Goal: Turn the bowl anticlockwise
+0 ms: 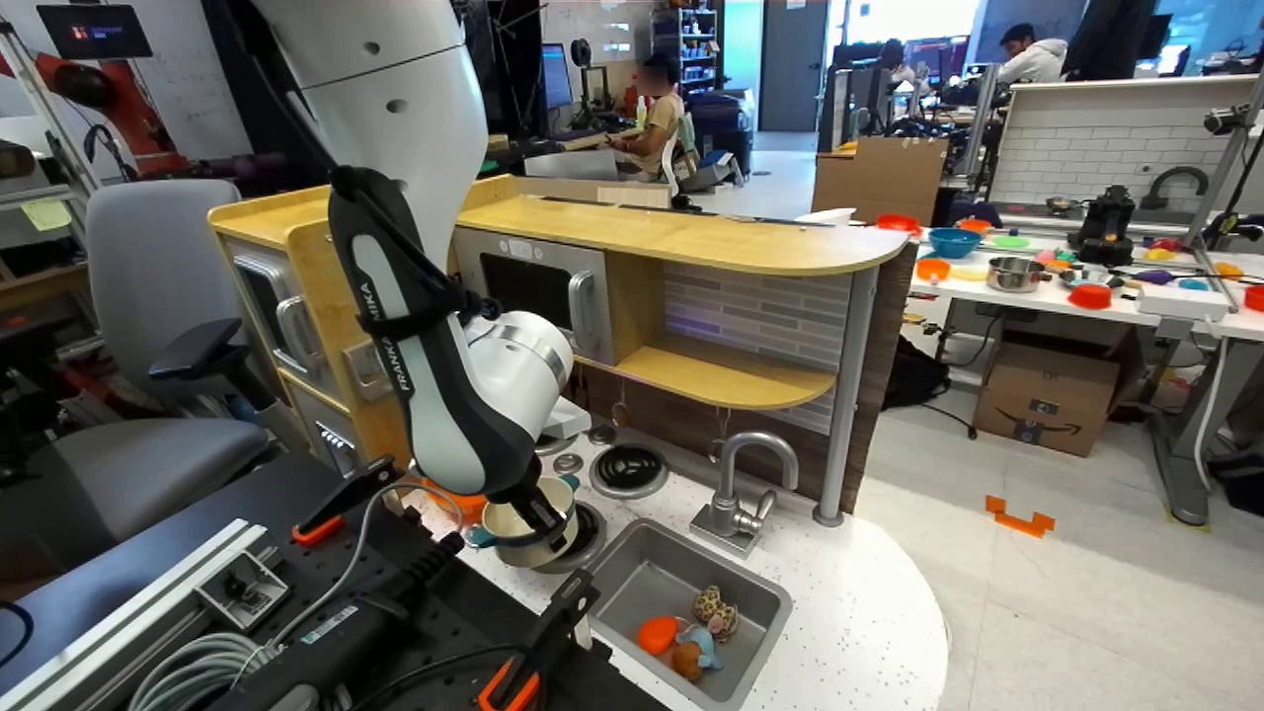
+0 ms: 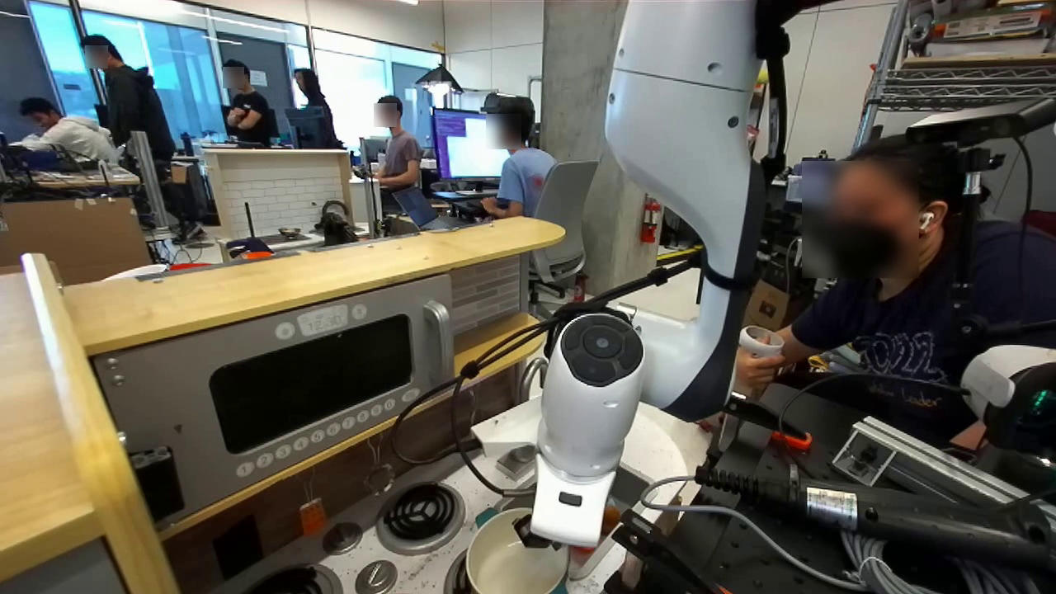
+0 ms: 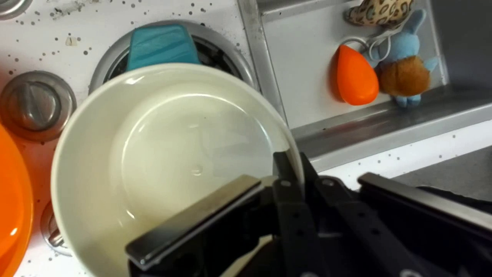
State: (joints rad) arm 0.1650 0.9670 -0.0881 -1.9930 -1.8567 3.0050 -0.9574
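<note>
The bowl is a round cream pot with teal handles (image 1: 513, 545). It stands over a stove burner beside the sink. It also shows in an exterior view (image 2: 499, 561) and fills much of the wrist view (image 3: 173, 146), where its inside holds nothing. One teal handle points to the top of the wrist view. My gripper (image 3: 295, 163) is shut on the bowl's rim on the sink side, one finger inside the wall and one outside. The gripper also shows at the rim in both exterior views (image 1: 555, 533) (image 2: 535, 532). The bowl's near part is hidden behind the gripper in the wrist view.
A grey sink (image 1: 775, 617) beside the bowl holds an orange object (image 3: 356, 77), a blue-and-brown plush (image 3: 403, 75) and a leopard-print toy (image 3: 380, 13). A faucet (image 1: 731, 494) stands behind it. An orange dish (image 3: 13, 200) lies on the bowl's other side. A microwave shelf (image 2: 313, 379) overhangs the stove.
</note>
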